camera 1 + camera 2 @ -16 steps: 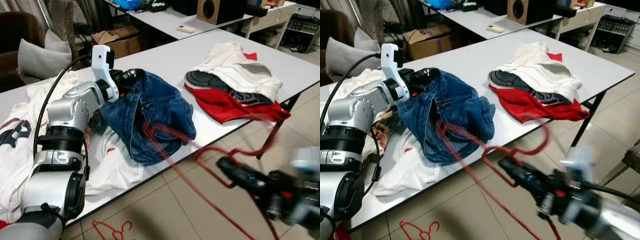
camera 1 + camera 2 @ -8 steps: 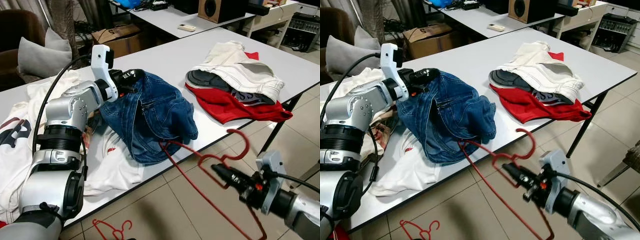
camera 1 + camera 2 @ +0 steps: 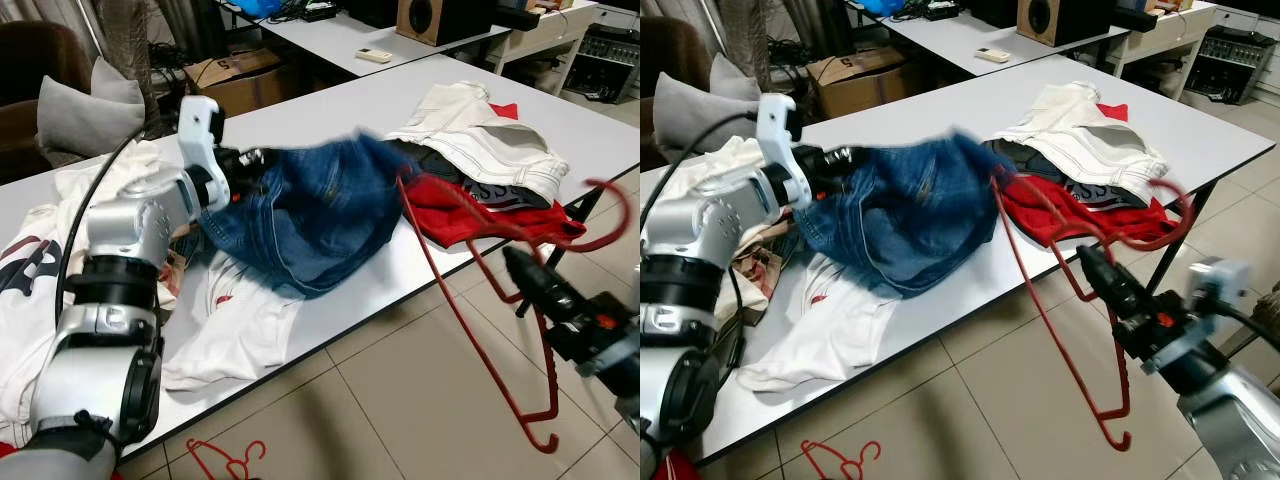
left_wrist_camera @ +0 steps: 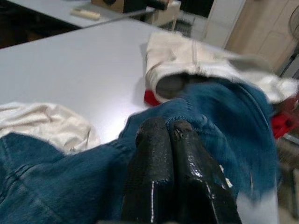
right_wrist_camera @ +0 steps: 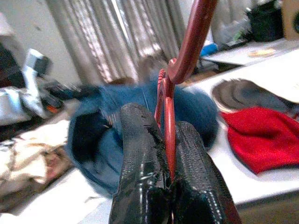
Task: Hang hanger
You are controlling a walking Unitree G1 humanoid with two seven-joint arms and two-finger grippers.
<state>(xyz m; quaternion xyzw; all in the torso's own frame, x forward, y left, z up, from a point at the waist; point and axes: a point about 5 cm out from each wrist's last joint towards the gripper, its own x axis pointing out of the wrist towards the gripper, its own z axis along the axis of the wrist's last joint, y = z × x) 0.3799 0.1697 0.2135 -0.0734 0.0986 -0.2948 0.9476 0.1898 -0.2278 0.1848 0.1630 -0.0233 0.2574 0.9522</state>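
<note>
Right gripper (image 5: 163, 154) clamped thin red wire hanger (image 3: 470, 290) beyond white table (image 3: 330, 120) edge; left gripper (image 4: 170, 133) pinched closed on blue denim jeans (image 3: 320, 210), lifted above tabletop

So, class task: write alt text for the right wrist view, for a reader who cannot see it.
The right gripper is shut on a red hanger that rises between its black fingers. Behind lie blurred blue jeans and a red garment on a white table, with curtains beyond.
</note>
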